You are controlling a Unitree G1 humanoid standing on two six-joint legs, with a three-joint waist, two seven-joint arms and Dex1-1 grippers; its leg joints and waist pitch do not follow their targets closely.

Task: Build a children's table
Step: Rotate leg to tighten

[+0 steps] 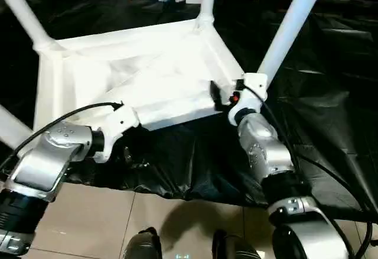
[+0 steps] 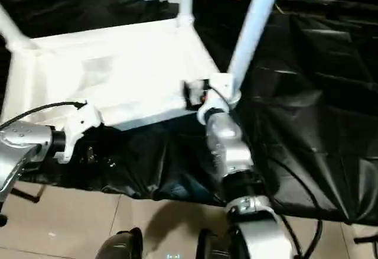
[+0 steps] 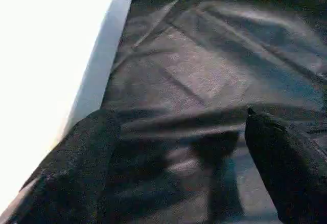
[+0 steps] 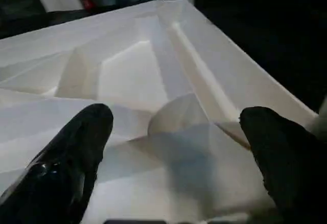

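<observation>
Black sheeting under the upside-down children's table, legs look all in, left gripper and right gripper both spread empty, so just flipping's left.

White all over on the children's table: plain white underside, ribs catching pale grey shadow, white tube legs rising off the corners. Beneath it, a glossy black sheet, creased, with dull grey highlights. Beige floor tiles along the sheet's near edge. Silver forearms, white wrist housings, black cables. Right gripper: shiny black fingers. Left gripper: black fingers too, over black sheet.
</observation>
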